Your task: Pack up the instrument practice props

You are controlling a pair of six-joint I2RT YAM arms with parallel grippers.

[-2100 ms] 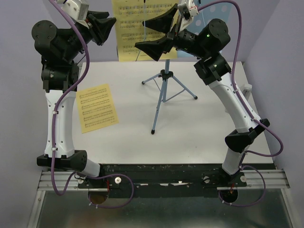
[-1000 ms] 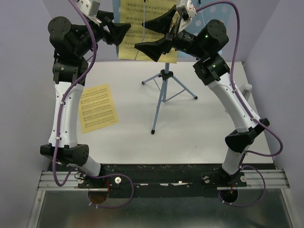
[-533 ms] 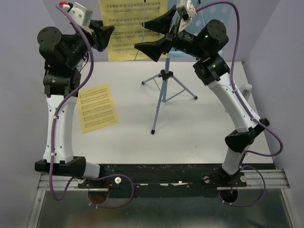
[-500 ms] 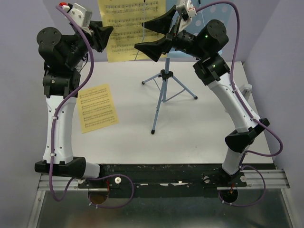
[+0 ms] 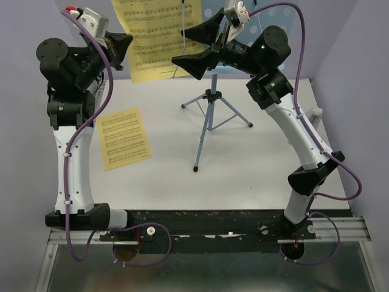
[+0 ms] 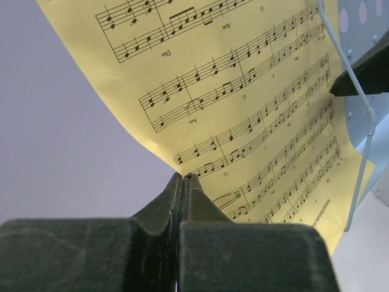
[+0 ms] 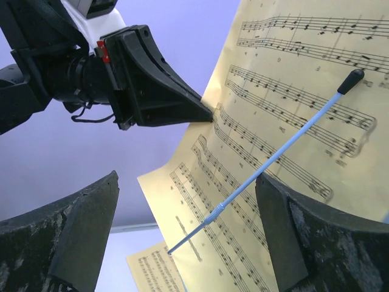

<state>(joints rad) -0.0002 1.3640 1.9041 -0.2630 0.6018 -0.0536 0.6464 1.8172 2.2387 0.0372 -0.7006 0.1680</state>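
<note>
Looking down on a white tabletop point(image 5: 261, 158) between lilac walls. Pinching the left edge of a yellow sheet-music page point(image 5: 155, 36) with the left gripper point(image 5: 124, 44), pressed tight. Gaping wide with the right gripper point(image 5: 180, 44), just right of that page and above a light-blue metal music stand point(image 5: 209, 115) on thin tripod legs. Showing a second yellow page point(image 5: 124, 138) lying flat, well below the left gripper.

Seeing, from the left wrist, black fingertips point(image 6: 182, 177) clamping the page's edge, with a light-blue wire arm point(image 6: 346, 61) crossing beyond.

Framing, from the right wrist, the page between spread fingers point(image 7: 79, 231).
</note>
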